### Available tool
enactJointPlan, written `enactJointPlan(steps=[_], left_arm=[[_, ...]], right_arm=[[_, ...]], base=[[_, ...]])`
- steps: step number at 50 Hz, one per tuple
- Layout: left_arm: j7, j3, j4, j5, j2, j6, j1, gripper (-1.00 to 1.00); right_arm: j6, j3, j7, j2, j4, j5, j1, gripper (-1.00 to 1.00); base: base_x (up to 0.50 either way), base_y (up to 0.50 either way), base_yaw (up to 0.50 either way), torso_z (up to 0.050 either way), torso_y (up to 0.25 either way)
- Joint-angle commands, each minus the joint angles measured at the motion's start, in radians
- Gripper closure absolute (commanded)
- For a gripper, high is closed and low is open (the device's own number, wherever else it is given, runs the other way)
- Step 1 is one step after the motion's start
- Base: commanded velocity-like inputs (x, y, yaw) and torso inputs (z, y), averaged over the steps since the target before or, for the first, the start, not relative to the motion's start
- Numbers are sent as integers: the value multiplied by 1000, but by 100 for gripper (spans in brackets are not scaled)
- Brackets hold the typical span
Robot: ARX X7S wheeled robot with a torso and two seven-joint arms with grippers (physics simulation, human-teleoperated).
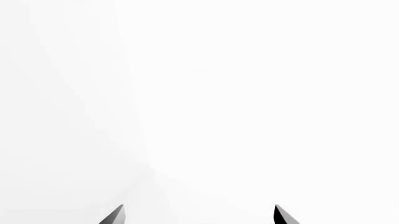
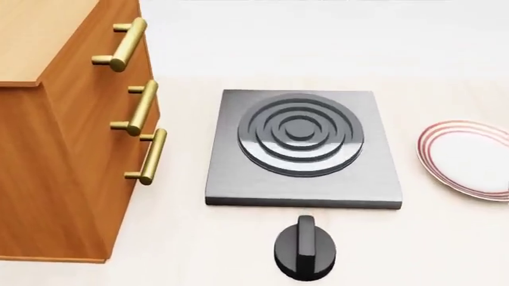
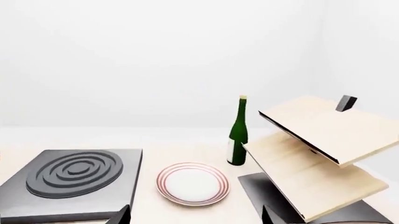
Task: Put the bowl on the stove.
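The stove [image 2: 303,149] lies bare on the surface, burner free to receive the bowl; no bowl shows anywhere; plate [image 2: 469,158] sits beside the stove; both grippers' jaws spread wide, empty

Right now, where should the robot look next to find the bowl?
Probably turn right: no bowl shows in any view. The stove sits bare, the plate is empty, and the tilted wooden shelves may hide it.

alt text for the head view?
A dark grey stove with one ringed burner lies flat on a pale table, a round black knob just in front. A wooden drawer cabinet stands left; a red-rimmed plate lies right. No bowl visible.
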State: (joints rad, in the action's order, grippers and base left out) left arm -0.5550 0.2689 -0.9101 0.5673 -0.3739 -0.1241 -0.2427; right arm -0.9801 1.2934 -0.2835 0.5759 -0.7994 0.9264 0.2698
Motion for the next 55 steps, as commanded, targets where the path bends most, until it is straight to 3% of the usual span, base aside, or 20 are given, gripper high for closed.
enactJointPlan(steps=[1, 29, 35, 41, 46, 55], left_arm=[[-3, -4, 2, 0, -4, -3, 3, -100], [-1, -20, 10, -9, -4, -19, 15, -100], [0, -29, 9, -11, -4, -19, 17, -100], [-3, -29, 8, -10, -5, -22, 20, -100], [-2, -31, 13, -12, -5, -25, 21, -100], [0, -46, 16, -21, -5, -26, 21, -100]], right_arm=[[4, -13, -4, -5, 2, -3, 5, -100], [10, -59, -12, 12, -2, -16, 15, -100], [-81, -28, 26, 141, 14, 56, -10, -100], [-269, 67, 29, 340, 88, 182, 14, -100], [-359, 155, -25, 415, 159, 228, 51, -100], [-481, 176, -60, 447, 289, 291, 93, -100]], base=[[500, 0, 0, 0, 0], [500, 0, 0, 0, 1], [207, 0, 0, 0, 0], [0, 0, 0, 0, 0], [0, 0, 0, 0, 0], [0, 0, 0, 0, 0]])
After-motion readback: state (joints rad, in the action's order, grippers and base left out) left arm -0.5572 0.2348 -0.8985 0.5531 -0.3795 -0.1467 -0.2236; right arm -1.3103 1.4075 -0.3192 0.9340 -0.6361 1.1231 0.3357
